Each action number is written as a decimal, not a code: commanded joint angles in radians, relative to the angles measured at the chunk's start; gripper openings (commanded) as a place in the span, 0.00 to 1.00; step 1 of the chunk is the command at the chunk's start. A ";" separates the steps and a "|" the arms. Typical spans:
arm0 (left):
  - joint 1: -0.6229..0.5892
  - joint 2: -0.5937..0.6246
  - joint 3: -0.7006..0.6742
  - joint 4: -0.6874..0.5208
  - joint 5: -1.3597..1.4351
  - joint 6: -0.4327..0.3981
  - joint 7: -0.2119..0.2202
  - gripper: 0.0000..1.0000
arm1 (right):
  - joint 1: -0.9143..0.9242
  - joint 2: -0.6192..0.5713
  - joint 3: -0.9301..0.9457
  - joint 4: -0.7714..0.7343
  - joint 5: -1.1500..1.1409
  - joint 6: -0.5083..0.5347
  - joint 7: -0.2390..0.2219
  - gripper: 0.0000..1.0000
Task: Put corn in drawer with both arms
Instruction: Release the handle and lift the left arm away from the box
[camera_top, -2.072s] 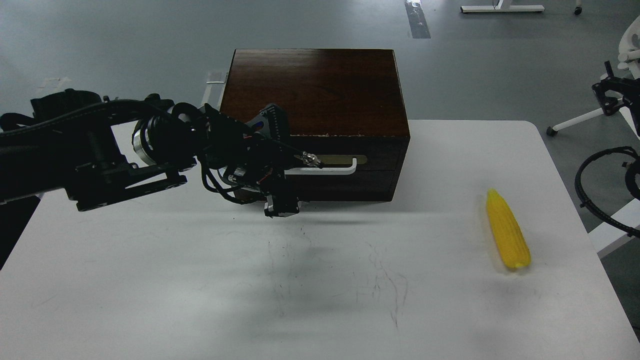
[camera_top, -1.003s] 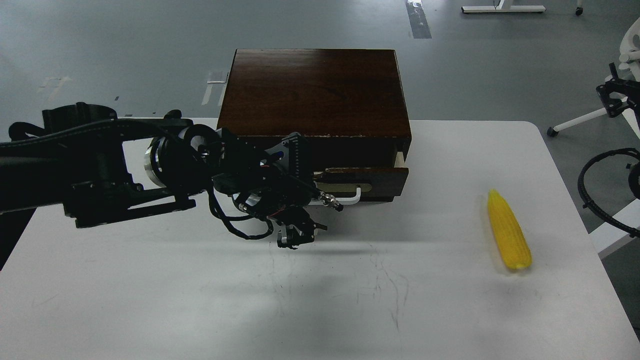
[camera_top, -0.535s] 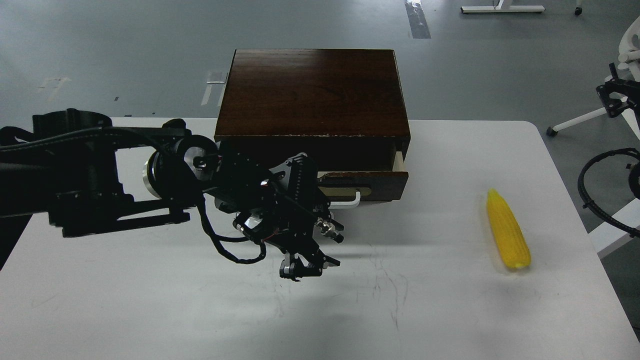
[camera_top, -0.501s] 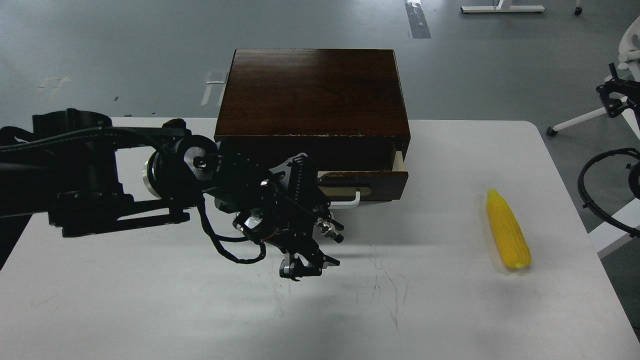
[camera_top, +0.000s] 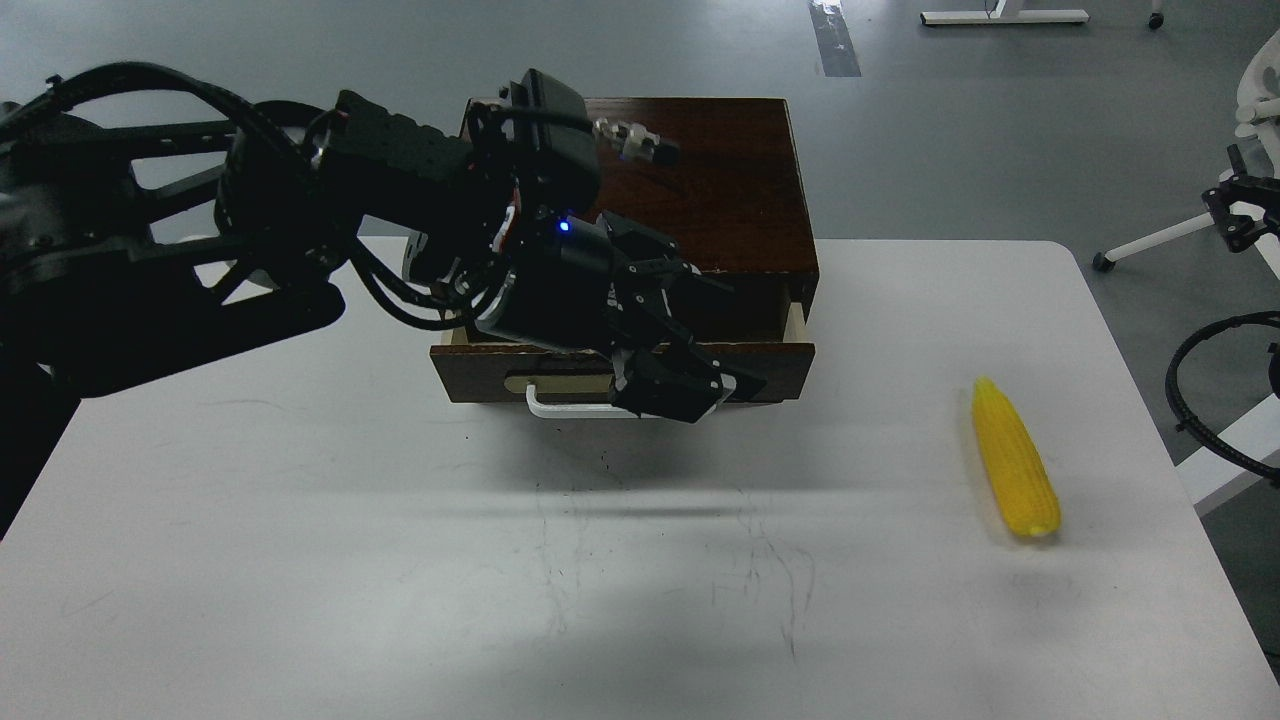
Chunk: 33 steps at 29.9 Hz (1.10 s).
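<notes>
The corn (camera_top: 1015, 462) lies on the white table (camera_top: 300, 560) at the right, pointed end away from me, with nothing touching it. The drawer (camera_top: 770, 368) of the dark brown cabinet (camera_top: 740, 170) is pulled partly out; its white bar handle (camera_top: 570, 409) shows below the front. My left gripper (camera_top: 685, 335) hovers over the drawer's front edge, fingers (camera_top: 668, 388) spread, open and empty. A black clawed part (camera_top: 1245, 205) at the right edge looks like my right gripper, far from the corn; its fingers cannot be told apart.
Looped black cables (camera_top: 1195, 400) of the right arm hang off the table's right edge. My left arm (camera_top: 150, 250) covers the table's far left and the cabinet's left side. White furniture legs (camera_top: 1150, 240) stand on the grey floor.
My left arm has lifted from low over the table in front of the drawer up to the drawer's front edge. The drawer stays pulled out. The corn has not moved.
</notes>
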<state>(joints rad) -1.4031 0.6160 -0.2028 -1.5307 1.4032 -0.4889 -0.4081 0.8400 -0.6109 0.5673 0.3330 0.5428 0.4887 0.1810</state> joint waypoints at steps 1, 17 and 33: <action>0.068 0.019 -0.099 0.070 -0.401 0.000 0.005 0.98 | 0.042 -0.044 -0.125 0.006 -0.038 0.000 0.000 1.00; 0.289 -0.005 -0.326 0.642 -1.541 0.000 -0.003 0.98 | 0.442 -0.092 -0.614 0.085 -0.686 0.000 0.008 1.00; 0.420 -0.033 -0.372 0.797 -1.698 0.000 0.005 0.98 | 0.469 -0.159 -0.829 0.698 -1.417 0.000 -0.135 1.00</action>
<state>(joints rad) -0.9899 0.5837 -0.5598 -0.7313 -0.2894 -0.4887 -0.4034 1.3163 -0.7527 -0.1930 0.9413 -0.7667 0.4891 0.0825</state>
